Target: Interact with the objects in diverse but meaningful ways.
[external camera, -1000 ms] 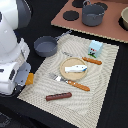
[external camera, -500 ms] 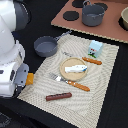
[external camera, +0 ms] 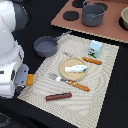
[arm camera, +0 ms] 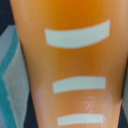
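An orange bread-like block [arm camera: 70, 60] with white stripes fills the wrist view. In the exterior view a bit of it [external camera: 31, 79] pokes out beside my gripper [external camera: 24, 77] at the placemat's left edge; the gripper seems shut on it, its fingers hidden. A grey saucepan [external camera: 45, 46] sits at the mat's far left corner. The white tube [external camera: 75, 68] lies on a round wooden plate [external camera: 75, 76]. A brown sausage stick [external camera: 59, 96] lies near the mat's front edge. The pale blue carton [external camera: 95, 47] stands at the far right. A grey pot [external camera: 93, 14] stands on the board behind.
A striped beige placemat [external camera: 105, 85] covers the black table. An orange-handled fork [external camera: 92, 61] lies by the carton, and orange-handled cutlery [external camera: 75, 84] in front of the plate. A brown board [external camera: 65, 22] at the back holds black discs [external camera: 71, 15] and a bowl [external camera: 124, 17].
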